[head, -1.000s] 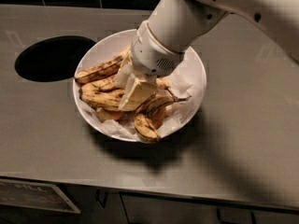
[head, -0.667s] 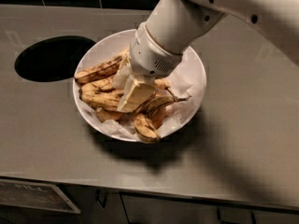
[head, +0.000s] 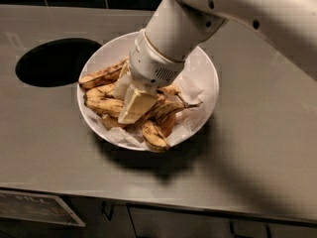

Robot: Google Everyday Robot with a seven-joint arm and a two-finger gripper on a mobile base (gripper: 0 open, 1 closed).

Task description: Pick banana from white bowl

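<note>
Right at the front, the grey counter (head: 257, 172) is bare along its near edge. On it sits the white bowl (head: 214, 83), and at the bowl's near rim a short, curled banana (head: 154, 135) hangs half over the edge. That is not the one we want.

One step further in is the action. The tool (head: 129, 104) is down inside the bowl, its pale tip just over the pile. From where I stand I cannot tell whether it is open or closed on anything.

The banana (head: 104, 104) it is after, as I read it, is the long, speckled, nearly straight one. It lies on the crumpled paper (head: 198, 83) with its length running across the bowl, roughly along the counter's front edge. Its free end points toward the hole side, and its other end disappears right at the tool.

So the tool sits over one end of it, or over its middle if more of it is hidden underneath. Everything turns on that. A grip near the end would let it swing and snag its neighbours. A grip across the middle would bring it up level.

Just behind it, a second long banana (head: 101, 76) lies almost parallel, close enough to get caught up.

Further back, the white arm (head: 178, 29) slants in from the far right. The dark round hole (head: 54, 61) sits in the counter beside the bowl.
</note>
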